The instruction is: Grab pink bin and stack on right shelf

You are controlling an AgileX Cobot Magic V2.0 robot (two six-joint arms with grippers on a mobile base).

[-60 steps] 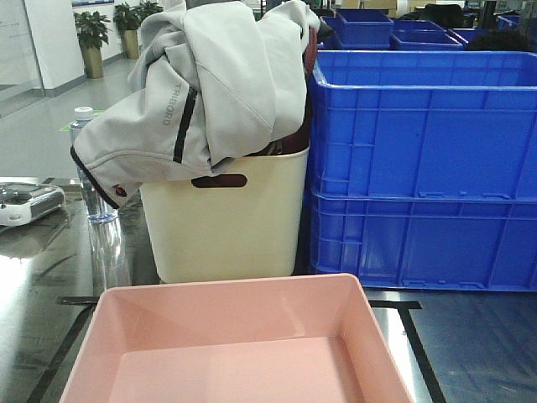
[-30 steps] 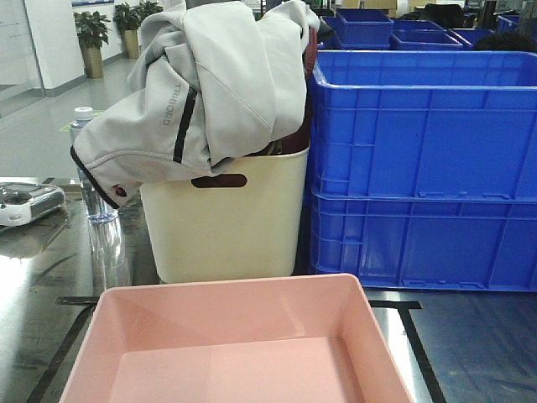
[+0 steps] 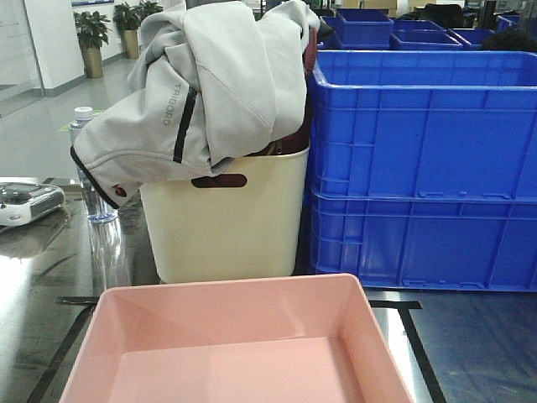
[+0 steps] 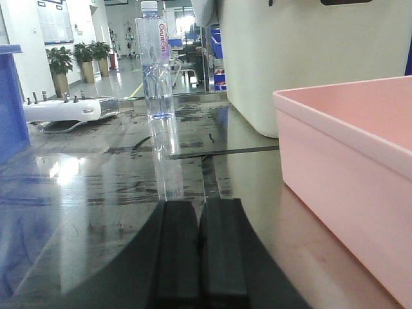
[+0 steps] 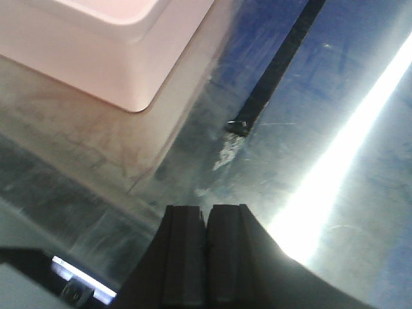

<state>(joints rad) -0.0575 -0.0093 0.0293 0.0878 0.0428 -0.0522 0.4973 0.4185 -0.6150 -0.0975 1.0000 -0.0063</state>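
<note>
the right gripper is moving, the left one is still: both the left gripper (image 4: 198, 257) and right gripper (image 5: 206, 257) are clenched and empty beside the pink bin (image 3: 239, 344), which is looking light, stiff and smooth, best gripped by its thick rim.

Pale pink bin (image 3: 235, 344), lower centre; cream tub (image 3: 226, 222) under grey jacket (image 3: 201, 92) with black trim; saturated blue crates (image 3: 424, 168), right; reflective steel shelf deck (image 3: 42, 277) crossed by black tape lines (image 3: 415, 336).
</note>
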